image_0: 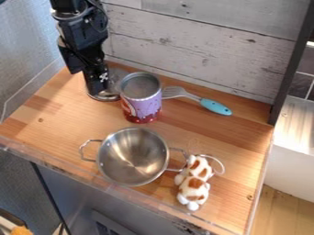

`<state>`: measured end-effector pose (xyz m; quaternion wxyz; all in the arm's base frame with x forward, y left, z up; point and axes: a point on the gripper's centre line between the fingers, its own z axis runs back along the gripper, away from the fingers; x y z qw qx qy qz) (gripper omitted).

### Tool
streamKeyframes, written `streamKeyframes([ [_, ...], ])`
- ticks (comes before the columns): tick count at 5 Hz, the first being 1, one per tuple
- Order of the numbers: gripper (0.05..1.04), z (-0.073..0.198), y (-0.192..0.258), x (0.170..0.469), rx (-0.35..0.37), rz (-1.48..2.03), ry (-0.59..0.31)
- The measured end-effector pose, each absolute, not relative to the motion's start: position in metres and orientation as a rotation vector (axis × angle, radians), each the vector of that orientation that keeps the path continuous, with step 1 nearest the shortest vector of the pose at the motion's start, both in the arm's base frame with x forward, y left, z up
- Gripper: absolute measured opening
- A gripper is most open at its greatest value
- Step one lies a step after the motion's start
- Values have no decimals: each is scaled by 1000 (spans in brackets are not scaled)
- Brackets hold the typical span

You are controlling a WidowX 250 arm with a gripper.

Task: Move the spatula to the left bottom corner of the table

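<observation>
While the black robot arm's gripper (102, 93) hangs at the upper left of the wooden table (55, 110), beside a partly hidden shiny metal object (116, 75), we cannot tell whether it is released or clenched. We see the slotted grey spatula with a turquoise handle (215, 107) lying near the back wall, right of the purple-and-red cylindrical can (142, 106). Nearer us sit a round silver metal pot with two handles (133, 156) and a white-and-brown plush toy (195, 183).

Whitewashed plank wall (202, 39) behind the wooden tabletop (55, 114), pale wood floor (282, 211) at lower right.
</observation>
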<state>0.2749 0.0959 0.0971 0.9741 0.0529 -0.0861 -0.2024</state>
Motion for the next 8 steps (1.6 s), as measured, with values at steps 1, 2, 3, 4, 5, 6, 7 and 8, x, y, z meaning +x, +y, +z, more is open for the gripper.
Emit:
streamKeyframes([
  [1, 1000, 89, 95, 273, 91, -412, -147],
  [2, 1000, 91, 81, 281, 97, -529, -139],
  [3, 1000, 102, 56, 300, 112, -694, -149],
  [4, 1000, 114, 22, 321, 157, -902, -146],
  [5, 1000, 110, -2, 345, 105, -1145, -131],
  [6, 1000, 102, -26, 362, 74, -1348, -112],
  [7, 1000, 87, -46, 380, 52, -1507, -75],
  [8, 1000, 66, -63, 387, 55, -1624, -42],
])
